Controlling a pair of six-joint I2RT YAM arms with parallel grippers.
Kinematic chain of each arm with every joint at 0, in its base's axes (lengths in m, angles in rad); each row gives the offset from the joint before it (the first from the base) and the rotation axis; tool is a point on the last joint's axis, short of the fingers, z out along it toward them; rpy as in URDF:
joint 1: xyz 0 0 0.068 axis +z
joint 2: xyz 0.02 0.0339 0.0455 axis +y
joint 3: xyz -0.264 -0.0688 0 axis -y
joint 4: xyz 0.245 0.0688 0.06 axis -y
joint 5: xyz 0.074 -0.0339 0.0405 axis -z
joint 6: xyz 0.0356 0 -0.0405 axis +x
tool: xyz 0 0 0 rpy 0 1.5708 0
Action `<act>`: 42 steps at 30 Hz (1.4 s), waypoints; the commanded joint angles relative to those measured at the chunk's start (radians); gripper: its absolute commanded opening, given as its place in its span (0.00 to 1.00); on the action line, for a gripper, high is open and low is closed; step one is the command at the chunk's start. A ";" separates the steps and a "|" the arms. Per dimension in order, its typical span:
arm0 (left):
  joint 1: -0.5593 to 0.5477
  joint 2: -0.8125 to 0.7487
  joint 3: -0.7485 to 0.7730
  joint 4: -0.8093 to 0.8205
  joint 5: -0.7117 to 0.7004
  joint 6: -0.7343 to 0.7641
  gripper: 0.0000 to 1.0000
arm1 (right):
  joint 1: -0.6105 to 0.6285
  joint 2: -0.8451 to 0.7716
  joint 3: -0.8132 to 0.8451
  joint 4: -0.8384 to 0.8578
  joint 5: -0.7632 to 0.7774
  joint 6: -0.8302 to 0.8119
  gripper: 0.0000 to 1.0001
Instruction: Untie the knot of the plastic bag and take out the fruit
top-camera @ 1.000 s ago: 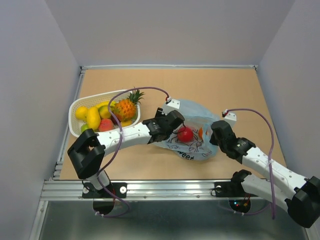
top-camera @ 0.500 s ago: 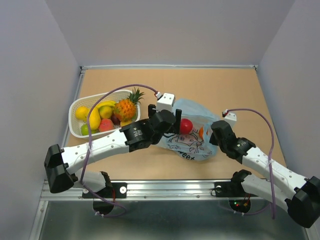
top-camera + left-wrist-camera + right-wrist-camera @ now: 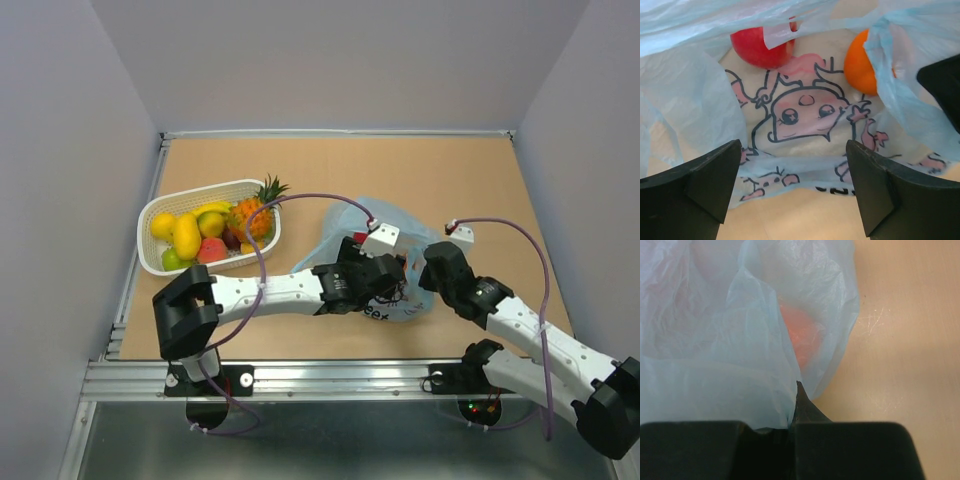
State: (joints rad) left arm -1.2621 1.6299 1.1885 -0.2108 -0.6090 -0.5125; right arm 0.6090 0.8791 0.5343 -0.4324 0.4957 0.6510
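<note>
The light-blue plastic bag [image 3: 397, 216] lies on the table, its cartoon print [image 3: 805, 115] facing the left wrist camera. Two pieces of fruit lie inside: a red apple [image 3: 762, 45] and an orange [image 3: 860, 67]. My left gripper [image 3: 795, 190] is open just above the bag's near edge, nothing between its fingers; from above it sits at the bag's front [image 3: 385, 283]. My right gripper [image 3: 792, 412] is shut on a fold of the bag's film [image 3: 715, 365] at the bag's right side [image 3: 432, 262]. An orange glow [image 3: 802, 335] shows through the film. The knot is not in view.
A white slotted basket [image 3: 152, 255] stands at the left with a pineapple [image 3: 252, 215], a yellow mango [image 3: 186, 236], bananas and other fruit. Tall walls bound the table on three sides. Purple cables loop over both arms.
My left arm swung from the bag's left side to its near edge and its jaws opened wide. The red apple is now covered from above. My right gripper closed on the film.
</note>
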 commanded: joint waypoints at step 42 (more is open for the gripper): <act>0.276 0.390 0.122 0.726 0.327 0.399 0.99 | -0.005 -0.015 -0.010 0.083 -0.223 -0.051 0.01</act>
State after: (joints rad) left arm -0.9878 2.0010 1.3003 0.3721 -0.3397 -0.1654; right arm 0.6090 0.8669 0.5255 -0.3927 0.3206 0.6270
